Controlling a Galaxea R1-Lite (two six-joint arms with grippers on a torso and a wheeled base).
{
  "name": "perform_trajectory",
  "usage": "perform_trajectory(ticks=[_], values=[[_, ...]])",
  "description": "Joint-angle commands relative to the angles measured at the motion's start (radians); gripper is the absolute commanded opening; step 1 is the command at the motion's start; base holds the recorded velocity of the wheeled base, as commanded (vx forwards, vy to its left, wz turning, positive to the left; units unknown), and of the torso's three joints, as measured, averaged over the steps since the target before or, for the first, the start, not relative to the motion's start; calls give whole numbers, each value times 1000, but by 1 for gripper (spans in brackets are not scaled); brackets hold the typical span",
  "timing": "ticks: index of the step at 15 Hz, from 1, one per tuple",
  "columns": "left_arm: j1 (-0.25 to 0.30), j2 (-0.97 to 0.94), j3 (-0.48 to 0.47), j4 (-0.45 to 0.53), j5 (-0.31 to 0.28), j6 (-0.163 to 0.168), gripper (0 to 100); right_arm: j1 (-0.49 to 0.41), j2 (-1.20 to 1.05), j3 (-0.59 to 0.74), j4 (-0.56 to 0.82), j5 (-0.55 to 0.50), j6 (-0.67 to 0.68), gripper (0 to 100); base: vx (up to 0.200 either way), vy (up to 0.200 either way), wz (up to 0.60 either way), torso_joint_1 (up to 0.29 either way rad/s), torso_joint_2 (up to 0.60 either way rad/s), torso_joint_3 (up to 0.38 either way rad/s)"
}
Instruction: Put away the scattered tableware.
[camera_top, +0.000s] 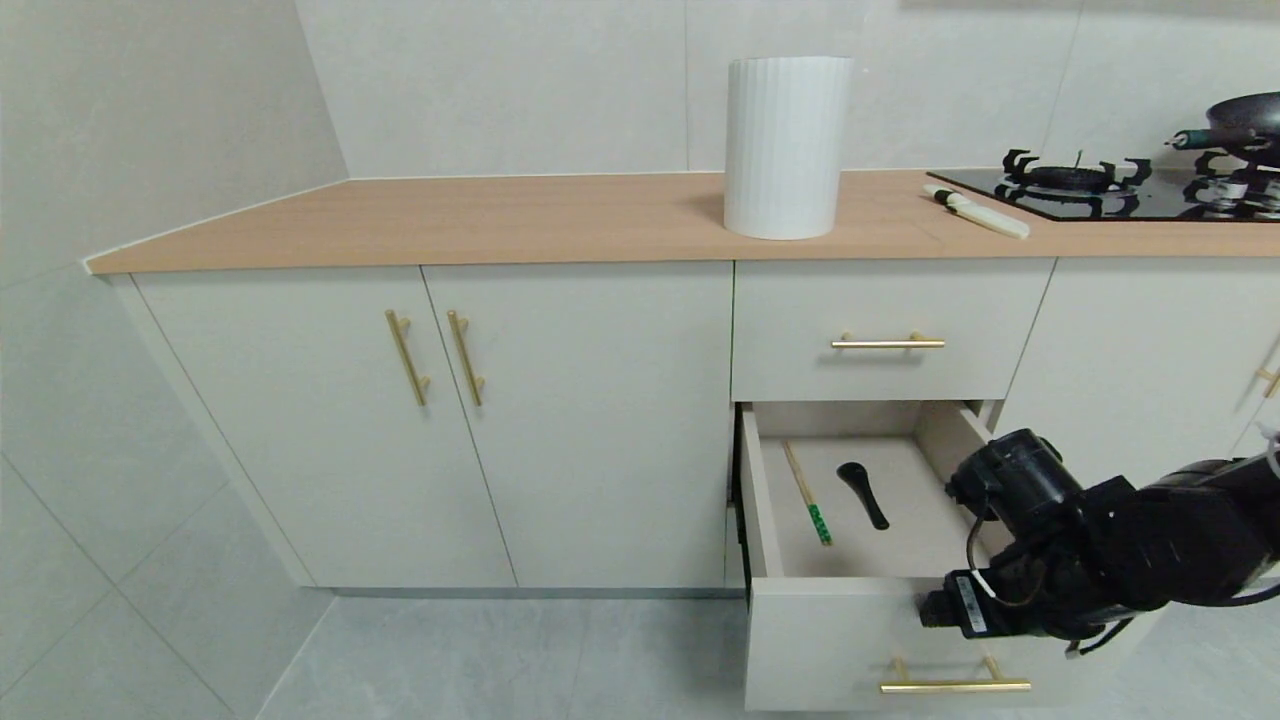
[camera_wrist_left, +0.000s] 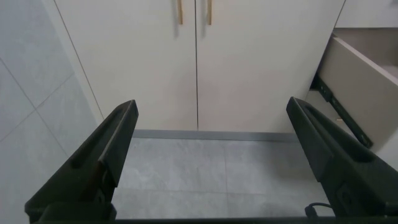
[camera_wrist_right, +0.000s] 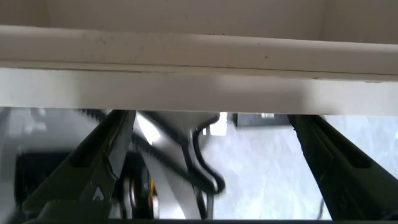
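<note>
Right gripper (camera_wrist_right: 208, 124): jaws wide, nothing between them. It sits low at the front right corner of the open drawer (camera_top: 850, 640), above the drawer's handle (camera_top: 955, 686). In the right wrist view the top edge of the drawer front runs just beyond the fingers.

Left gripper (camera_wrist_left: 211, 109): jaws wide, empty, over the floor in front of the cabinet doors (camera_wrist_left: 196, 62), with the drawer's side off to one edge.

Inside the drawer: chopsticks (camera_top: 806, 493) near the left wall and a black spoon (camera_top: 865, 492) just beside them, not touching. Both lie beyond the right gripper and to its left, apart from it.

On the bench (camera_top: 500, 215): a white ribbed canister (camera_top: 785, 145) upright above the drawers; a knife (camera_top: 975, 211) lying flat to its right, by the stove (camera_top: 1100, 190).
</note>
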Motion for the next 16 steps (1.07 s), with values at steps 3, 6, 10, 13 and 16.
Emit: perform_trajectory(ticks=[3, 6, 10, 13, 16], values=[[-1, 0, 0, 0, 0, -1, 100, -34, 117, -84, -98, -1, -10, 100, 0, 0, 0, 0, 0, 0], [-1, 0, 0, 0, 0, -1, 100, -64, 189, -199, -127, -1, -13, 100, 0, 0, 0, 0, 0, 0], [1, 0, 0, 0, 0, -1, 100, -91, 251, -305, -127, -1, -24, 100, 0, 0, 0, 0, 0, 0], [-1, 0, 0, 0, 0, -1, 100, -107, 300, -377, -127, -1, -51, 100, 0, 0, 0, 0, 0, 0], [1, 0, 0, 0, 0, -1, 100, -120, 344, -454, -128, -1, -60, 100, 0, 0, 0, 0, 0, 0]])
